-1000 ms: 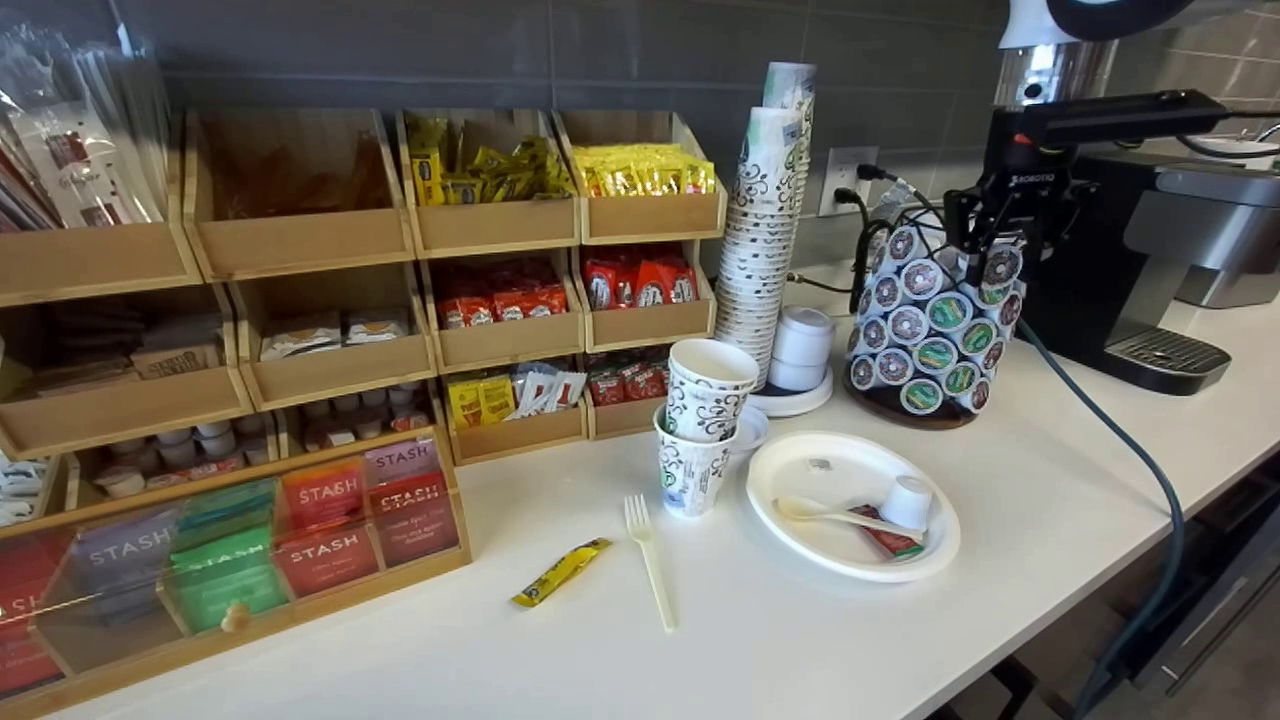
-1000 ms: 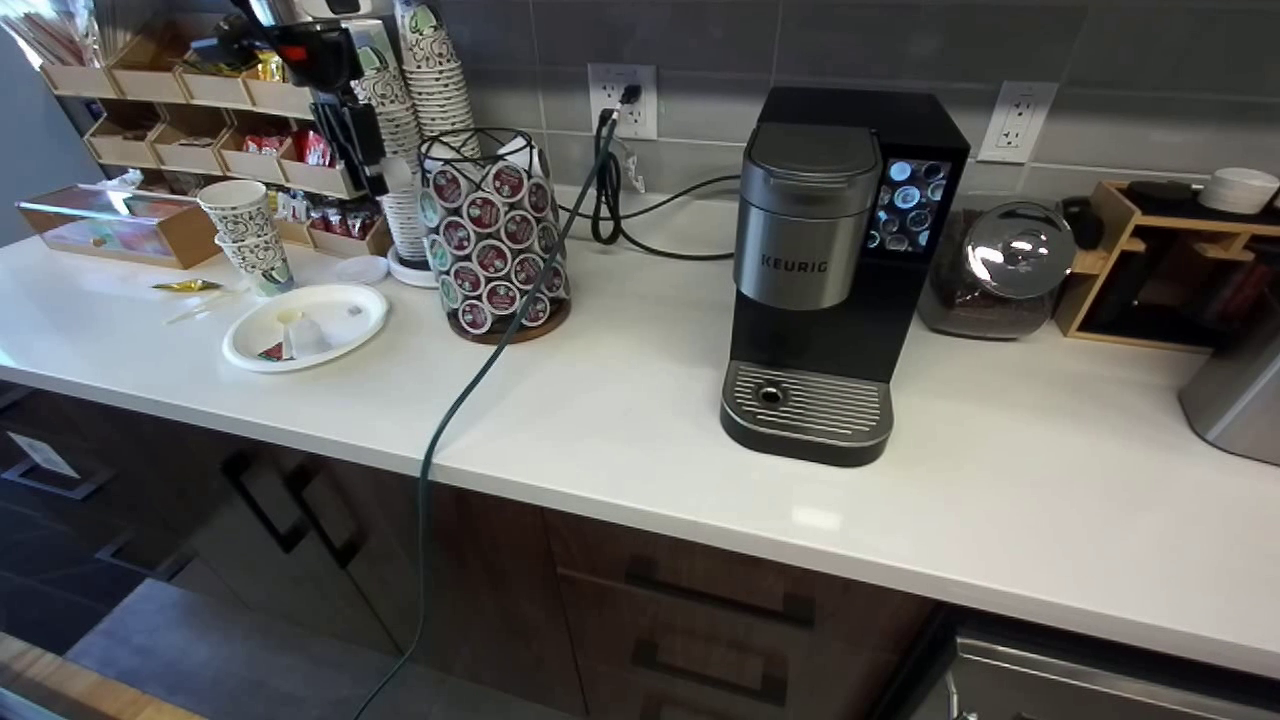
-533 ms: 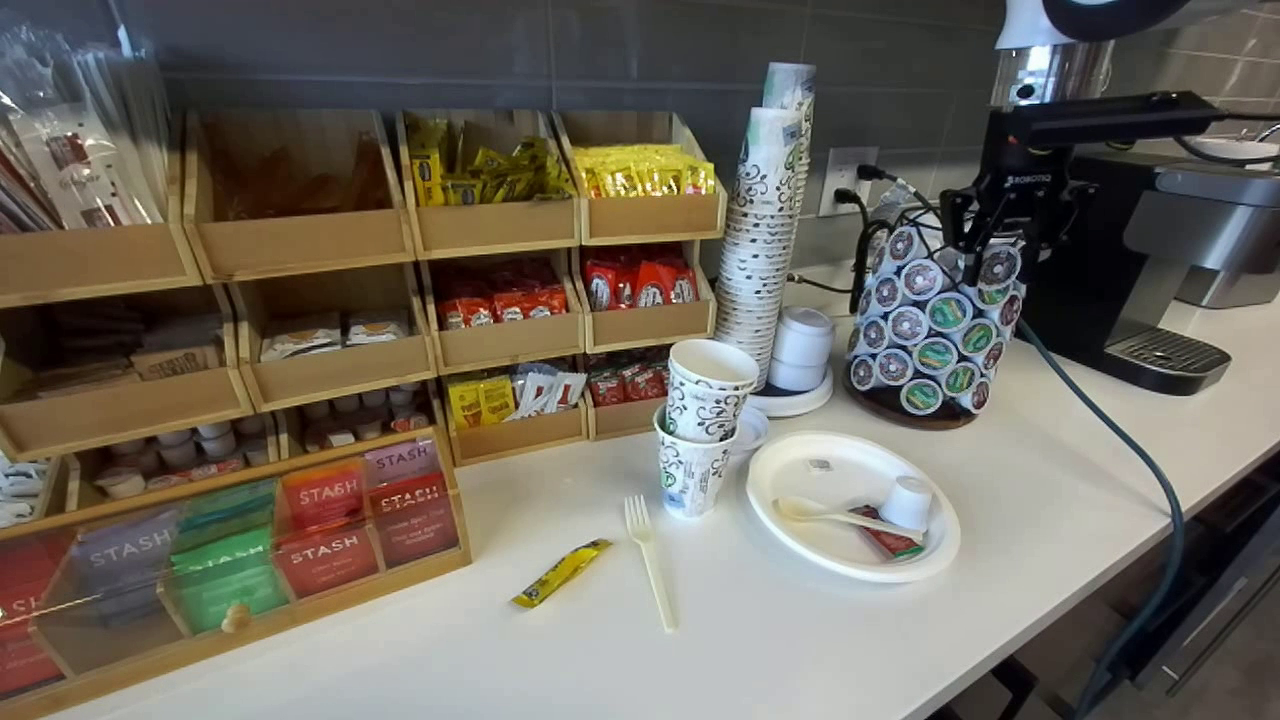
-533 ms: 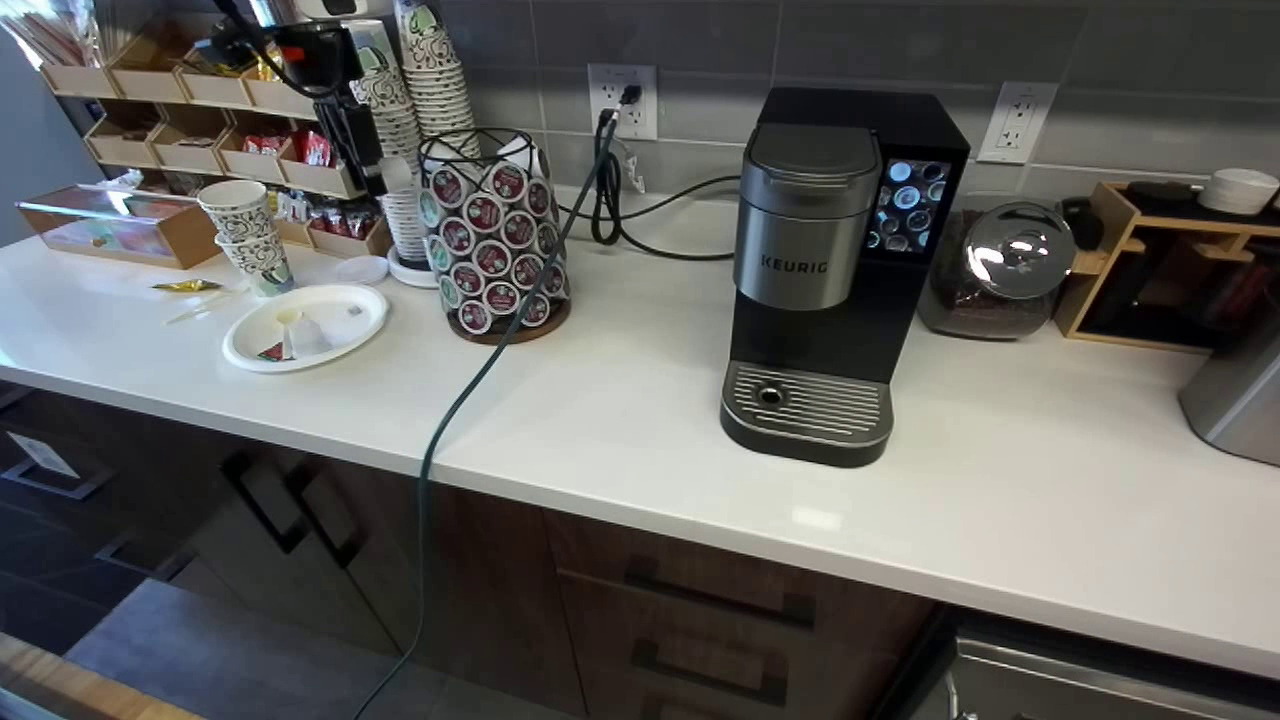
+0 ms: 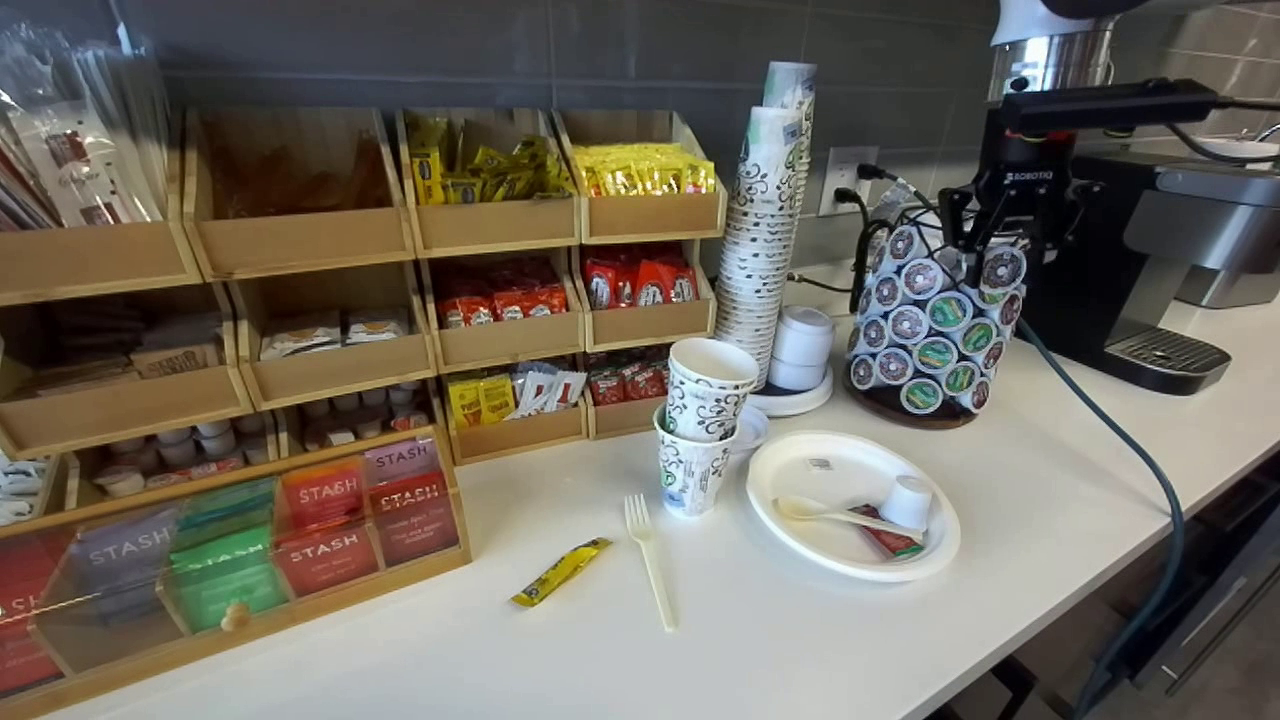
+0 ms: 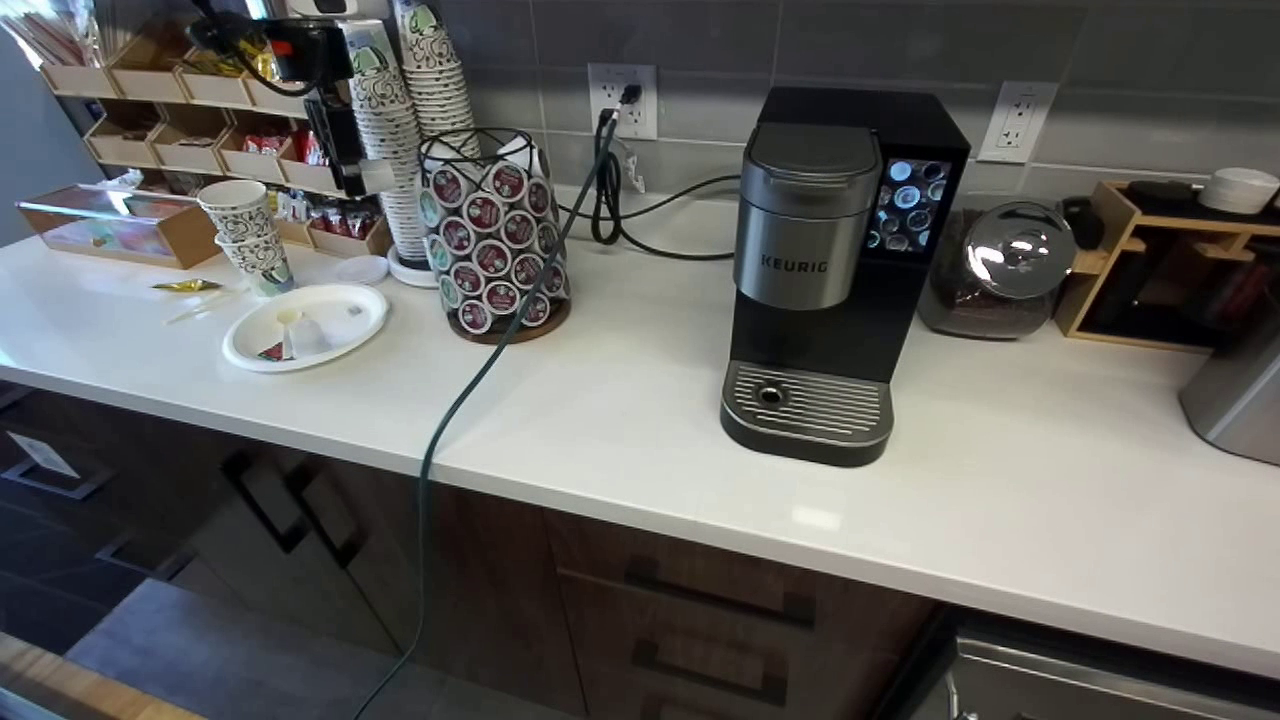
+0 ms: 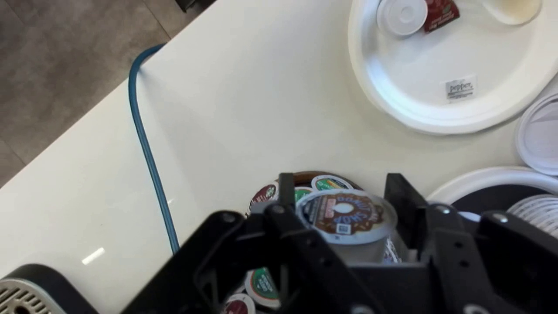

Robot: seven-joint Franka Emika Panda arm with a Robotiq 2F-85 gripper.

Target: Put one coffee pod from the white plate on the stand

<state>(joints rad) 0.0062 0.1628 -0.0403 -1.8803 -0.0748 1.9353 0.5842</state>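
Beside the upper part of the stand [image 6: 495, 240], on the side where the white plate [image 7: 418, 69] lies, I have a coffee pod [image 7: 346, 216] pinched in my gripper [image 7: 342, 192], one of my fingers [image 7: 286, 188] to each side of it. The pod is tipped on its side, its printed lid turned away from the stand and its pale body pointing at it; in an exterior view pod and stand look near each other but apart.

My own dark linkage blocks most of the stand in the wrist view, leaving a few of its lids showing. In an exterior view the pod's lid overlaps the stand's lids and is easy to lose among them. In an exterior view I see just one finger clearly, with the lid out of sight and a cable [image 6: 422, 535] masking a strip of the stand's front.

Farther from the stand, on the plate, a white cup [image 5: 907, 503] of pod-like shape stands bottom up, its underside hidden, with a spoon [image 5: 835, 512] and a red packet [image 5: 885, 538] near it, the packet partly covered. The wrist view cuts the plate off at the frame. On the stand's opposite side, the coffee machine [image 6: 810, 270] gives my wrist camera only a corner of its drip tray [image 7: 22, 294].
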